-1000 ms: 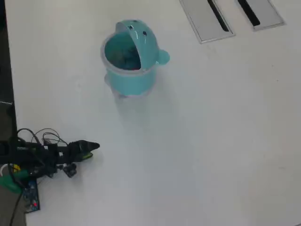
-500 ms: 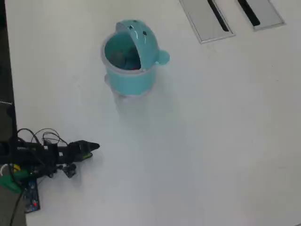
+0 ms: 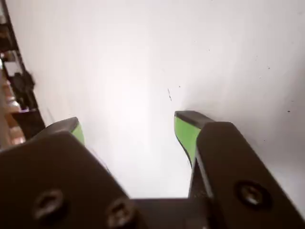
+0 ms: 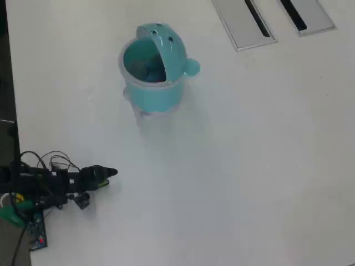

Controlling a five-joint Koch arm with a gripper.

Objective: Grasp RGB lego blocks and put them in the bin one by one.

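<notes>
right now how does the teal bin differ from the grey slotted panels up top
The bin is teal, round and stands up from the table, with its domed lid flipped open; the panels are grey, rectangular and lie flat. The bin has one wide round opening, while each panel has a narrow dark slot. The bin sits whole in the overhead view; the panels are cut off by the top edge. Both lie far from the gripper.

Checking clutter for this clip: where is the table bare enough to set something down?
Nearly everywhere. The widest bare patch runs from the bin down and right to the table edge, below the grey slotted panels. Only the lower-left corner is crowded, by the arm, its cables and the open pincer.
</notes>
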